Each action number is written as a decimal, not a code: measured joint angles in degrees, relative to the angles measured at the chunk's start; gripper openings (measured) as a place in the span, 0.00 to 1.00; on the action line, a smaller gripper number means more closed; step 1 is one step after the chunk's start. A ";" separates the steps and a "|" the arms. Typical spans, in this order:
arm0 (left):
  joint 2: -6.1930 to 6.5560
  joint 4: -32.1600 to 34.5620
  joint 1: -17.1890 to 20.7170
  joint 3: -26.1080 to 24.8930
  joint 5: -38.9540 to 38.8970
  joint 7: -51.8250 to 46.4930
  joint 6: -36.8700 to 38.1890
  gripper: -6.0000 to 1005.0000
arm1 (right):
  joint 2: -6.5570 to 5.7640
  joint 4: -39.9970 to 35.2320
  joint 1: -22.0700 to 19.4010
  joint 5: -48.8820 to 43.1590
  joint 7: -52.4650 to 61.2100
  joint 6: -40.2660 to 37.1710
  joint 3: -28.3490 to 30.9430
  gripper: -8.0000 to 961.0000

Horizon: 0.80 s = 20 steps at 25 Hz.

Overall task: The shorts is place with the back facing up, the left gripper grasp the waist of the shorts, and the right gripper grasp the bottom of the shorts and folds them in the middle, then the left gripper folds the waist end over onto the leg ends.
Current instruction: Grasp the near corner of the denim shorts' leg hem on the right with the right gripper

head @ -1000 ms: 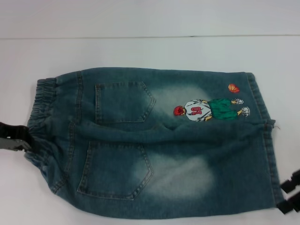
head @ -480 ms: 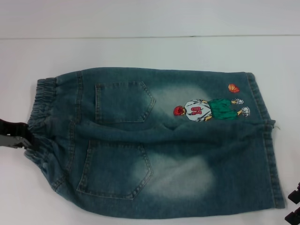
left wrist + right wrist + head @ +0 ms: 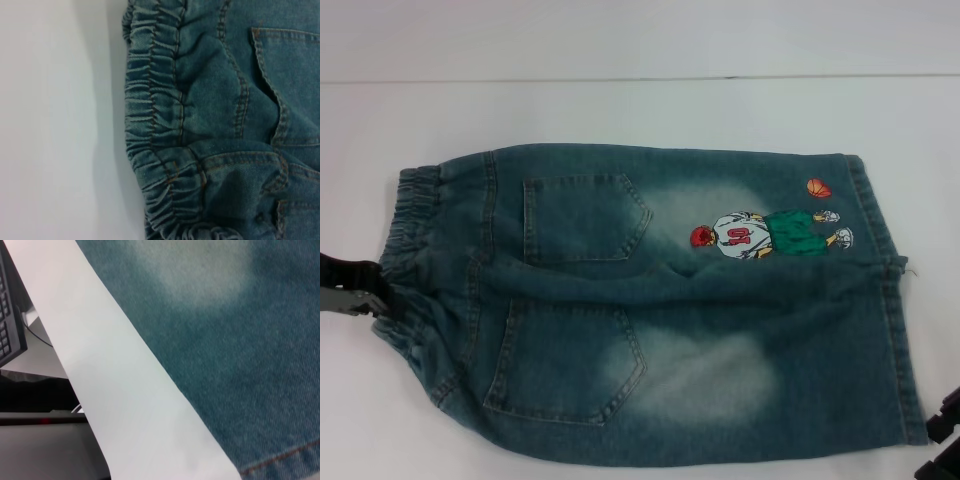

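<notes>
- The white bench (image 3: 620, 110) is carrying everything, and it is reaching from the far edge to the near edge in my head view.
- The shorts (image 3: 650, 310) are lying flat on the bench with the back facing up, taking up most of the middle and running close to the near edge.
- The waist end (image 3: 405, 250) is pointing toward the left edge of the bench, and its stretchy band is looking all puckered (image 3: 155, 130).
- The leg ends (image 3: 890, 300) are pointing toward the right edge of the bench.
- Two back pockets are showing, one farther pocket (image 3: 582, 218) and one nearer pocket (image 3: 565, 362).
- A little sewn basketball player (image 3: 770, 235) is sitting on the farther leg, with an orange ball (image 3: 818, 187) just beside it.
- My left gripper (image 3: 350, 288) is sitting at the left edge, touching the waist end, and it is pinching the cloth.
- My right gripper (image 3: 942, 440) is peeking in at the near right corner, just beside the nearer leg hem, and I cannot tell if it is open or closed.
</notes>
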 joint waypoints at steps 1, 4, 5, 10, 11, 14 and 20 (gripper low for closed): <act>-0.02 0.00 0.00 0.02 0.00 0.08 -0.04 0.04 | 0.14 0.01 0.16 0.03 -0.08 0.13 0.06 0.84; -0.14 0.00 0.00 0.04 0.00 0.17 -0.13 0.04 | 0.46 -0.06 0.53 0.57 -0.23 0.63 0.33 0.83; -0.17 0.00 0.00 0.04 0.00 0.20 -0.17 0.04 | 0.53 -0.19 0.64 0.99 -0.30 0.74 0.40 0.83; -0.24 0.00 0.01 0.04 0.00 0.26 -0.22 0.04 | 0.68 -0.52 1.34 1.91 -0.54 0.86 0.56 0.83; -0.25 0.00 0.01 0.04 0.00 0.26 -0.25 0.04 | 0.68 -0.53 1.49 1.93 -0.57 0.95 0.59 0.83; -0.26 -0.07 0.01 0.08 0.00 0.27 -0.55 0.05 | 0.73 -0.56 1.86 1.99 -0.73 1.27 0.59 0.83; -0.26 -0.56 0.01 0.14 0.00 0.29 -0.88 0.05 | 0.89 -0.17 2.24 1.94 -1.62 1.11 0.11 0.82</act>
